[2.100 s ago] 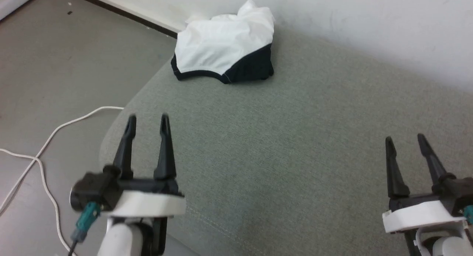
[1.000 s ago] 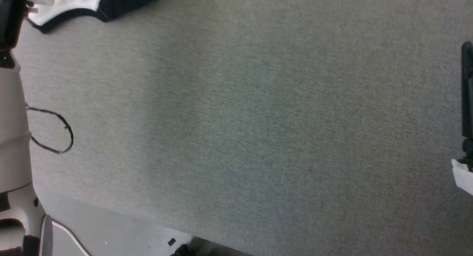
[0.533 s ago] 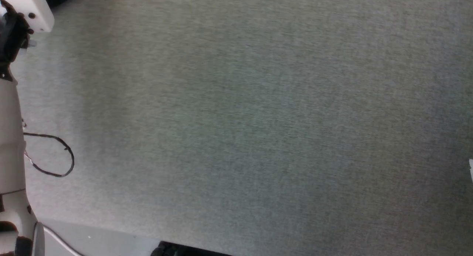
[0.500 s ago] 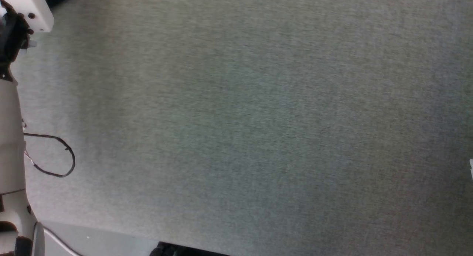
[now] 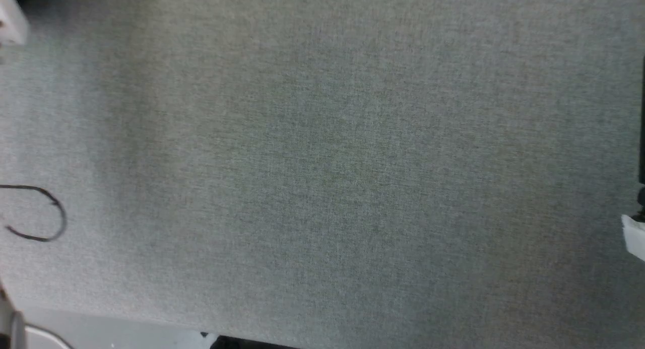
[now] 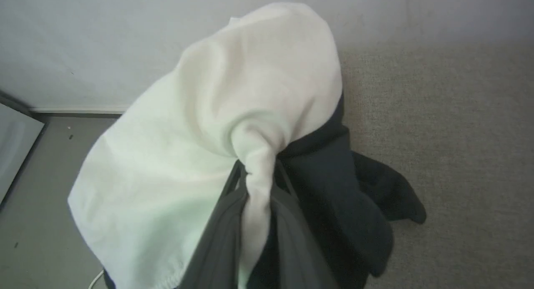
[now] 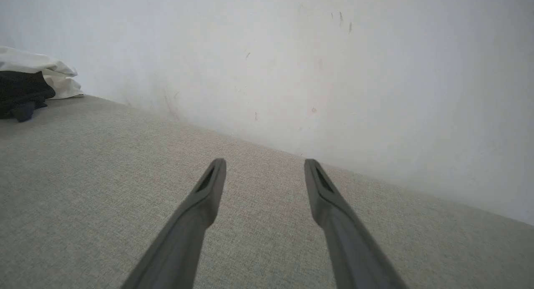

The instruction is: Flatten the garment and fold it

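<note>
Fingers of the left gripper (image 6: 258, 169) pinch a twist of the soft, limp white shirt with black sleeves (image 6: 217, 114), bunched on the grey woven worktop (image 6: 459, 134); hem corners look the better hold. The right gripper (image 7: 265, 164) has fingers wide, empty.

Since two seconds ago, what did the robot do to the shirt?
The left gripper reached to the shirt and closed its jaws on a white fold. The head camera tipped down. The right gripper stays open and empty; the shirt is still bunched up.
</note>
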You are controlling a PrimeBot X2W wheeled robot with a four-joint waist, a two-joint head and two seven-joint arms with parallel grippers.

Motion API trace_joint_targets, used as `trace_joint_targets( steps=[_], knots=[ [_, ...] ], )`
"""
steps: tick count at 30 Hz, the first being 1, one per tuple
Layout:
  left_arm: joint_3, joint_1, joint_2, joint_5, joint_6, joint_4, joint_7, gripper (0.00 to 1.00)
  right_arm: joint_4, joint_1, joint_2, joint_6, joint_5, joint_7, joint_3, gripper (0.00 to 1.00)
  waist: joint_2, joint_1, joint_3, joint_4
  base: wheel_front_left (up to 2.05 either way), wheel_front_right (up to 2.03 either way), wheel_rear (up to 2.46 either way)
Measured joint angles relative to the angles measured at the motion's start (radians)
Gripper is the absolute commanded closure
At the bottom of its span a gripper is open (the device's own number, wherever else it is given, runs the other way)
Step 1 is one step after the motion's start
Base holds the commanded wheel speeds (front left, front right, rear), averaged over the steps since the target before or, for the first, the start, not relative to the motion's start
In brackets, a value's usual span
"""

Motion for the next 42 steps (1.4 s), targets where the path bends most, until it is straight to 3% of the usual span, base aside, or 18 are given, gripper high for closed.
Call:
trace_joint_targets(
  steps=[12,19,32,39,42],
  knots=[
    [-0.031,-0.085,0.068,0.013,-0.041,-0.108,0.002,1.0,0.15,-0.01,0.113,0.0,0.0,-0.095,0.054,0.0,0.0,0.0,-0.161,-0.018,0.0,0.0,0.0],
    [-0.117,-0.198,0.047,0.004,-0.082,-0.148,0.033,1.0,0.23,0.04,0.184,0.0,-0.009,-0.14,0.043,0.0,0.0,-0.0002,-0.296,-0.034,0.0,0.0,0.0],
    [-0.291,-0.329,-0.174,-0.134,-0.105,-0.17,0.065,1.0,0.26,0.109,0.23,0.0,-0.02,-0.164,-0.017,0.0,0.0,-0.0003,-0.532,-0.067,0.0,0.0,0.0],
    [-0.374,-0.278,-0.306,-0.174,-0.103,-0.172,0.064,1.0,0.247,0.115,0.232,0.0,-0.017,-0.164,-0.074,0.0,0.0,-0.0002,-0.592,-0.11,0.0,0.0,0.0],
    [-0.418,-0.199,-0.366,-0.184,-0.08,-0.172,0.055,1.0,0.237,0.116,0.232,0.0,-0.011,-0.163,-0.104,0.0,0.0,-0.0001,-0.601,-0.136,0.0,0.0,0.0]
  ],
)
